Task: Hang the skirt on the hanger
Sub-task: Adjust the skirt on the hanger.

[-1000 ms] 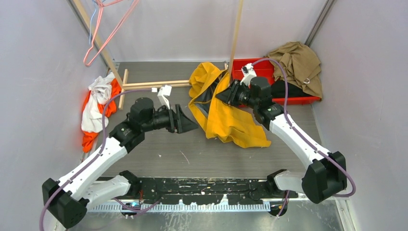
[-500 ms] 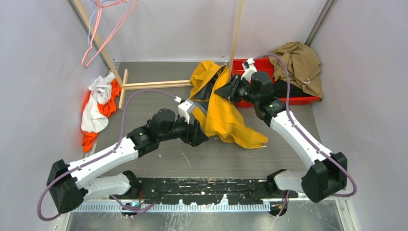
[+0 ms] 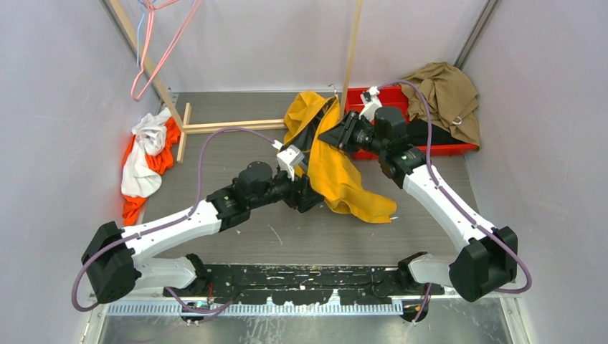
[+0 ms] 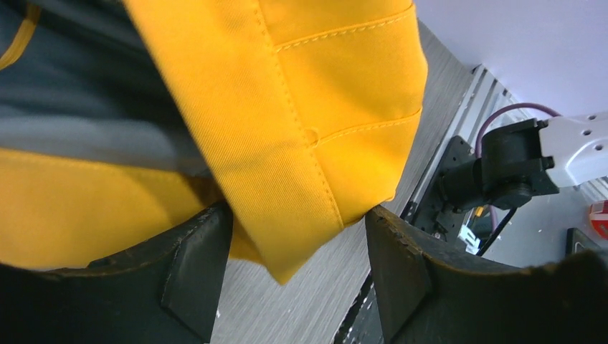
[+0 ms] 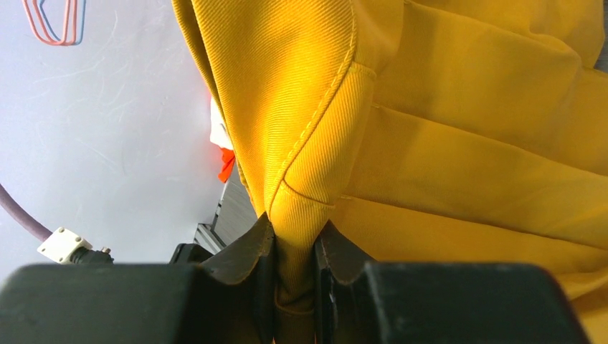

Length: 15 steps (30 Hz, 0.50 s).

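Note:
The yellow skirt [image 3: 337,172] with a dark lining hangs from my right gripper [image 3: 338,136], part lifted, its hem trailing on the table. In the right wrist view the right gripper [image 5: 292,229] is shut on a seamed fold of the skirt [image 5: 459,143]. My left gripper [image 3: 310,190] is at the skirt's lower left edge. In the left wrist view the left gripper [image 4: 297,236] stands open, and a corner of the skirt [image 4: 315,93] hangs between its fingers without being pinched. Pink and blue wire hangers [image 3: 154,43] hang at the top left, far from both grippers.
A red bin [image 3: 430,148] at the back right holds dark cloth, with a tan garment [image 3: 444,89] draped beside it. An orange and white cloth [image 3: 147,154] lies at the left wall. A wooden rack base [image 3: 229,125] and an upright pole [image 3: 351,50] stand behind the skirt.
My left arm has swung right and forward until its open jaws reach the skirt's lower edge. The right gripper has kept its hold, and the skirt's hem has drawn in slightly.

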{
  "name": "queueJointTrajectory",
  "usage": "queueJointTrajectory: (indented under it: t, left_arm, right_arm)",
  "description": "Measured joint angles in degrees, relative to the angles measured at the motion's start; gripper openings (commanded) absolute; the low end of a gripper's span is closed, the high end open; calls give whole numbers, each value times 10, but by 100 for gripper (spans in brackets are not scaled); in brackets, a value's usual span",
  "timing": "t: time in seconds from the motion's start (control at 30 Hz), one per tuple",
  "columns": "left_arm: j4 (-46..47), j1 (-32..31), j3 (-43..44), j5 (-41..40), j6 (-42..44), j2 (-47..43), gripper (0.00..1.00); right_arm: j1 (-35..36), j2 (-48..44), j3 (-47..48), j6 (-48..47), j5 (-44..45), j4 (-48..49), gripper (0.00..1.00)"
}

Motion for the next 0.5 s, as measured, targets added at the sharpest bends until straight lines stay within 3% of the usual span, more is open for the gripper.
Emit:
queueJointTrajectory:
  t: [0.1,0.3,0.5]
  left_arm:
    - [40,-9,1,0,-6,21,64]
    - [82,-21,14,5,-23,95,10]
    - [16,-21,61,36,-44,78,7]
  right_arm:
    - [0,0,0,7,-3,7,1]
    - [0,0,0,17,-11,21,1]
    - [0,-2,0,-12,-5,7,1]
